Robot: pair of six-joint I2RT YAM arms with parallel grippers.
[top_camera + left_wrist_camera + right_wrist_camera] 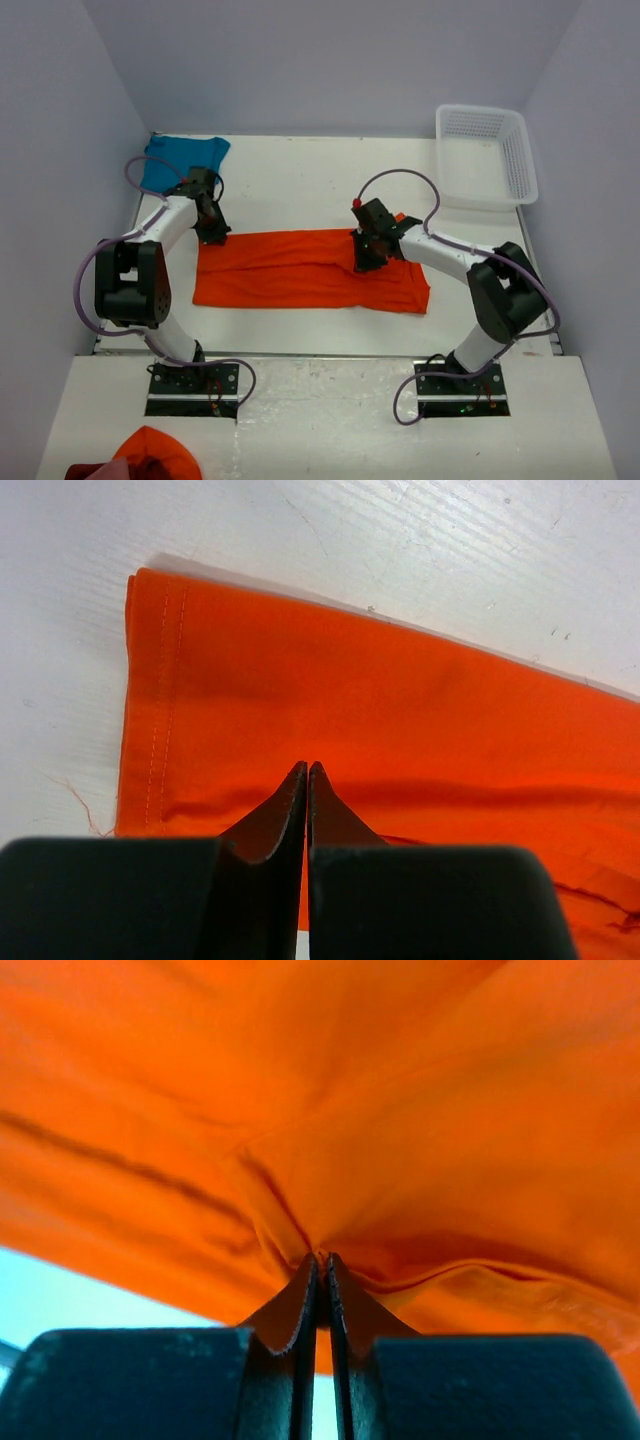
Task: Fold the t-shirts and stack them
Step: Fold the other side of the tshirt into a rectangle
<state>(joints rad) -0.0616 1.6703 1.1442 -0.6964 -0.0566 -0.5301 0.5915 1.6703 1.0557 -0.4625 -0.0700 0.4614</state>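
The orange shirt lies as a long folded band across the middle of the desk, its long edges roughly parallel to the near edge. White surface shows on the far side up to the back edge, and a narrower strip shows on the near side. The teal shirt is bunched in the far left corner and a white basket sits in the far right corner, both well apart from the band.

The left arm reaches forward with its elbow raised. The left gripper points down at the band's far left corner near the stitched hem, jaws closed, tips just above the cloth.

The right arm bends inward. The right gripper is clamped on a gathered fold of orange cloth midway across the band's width, right of its centre.
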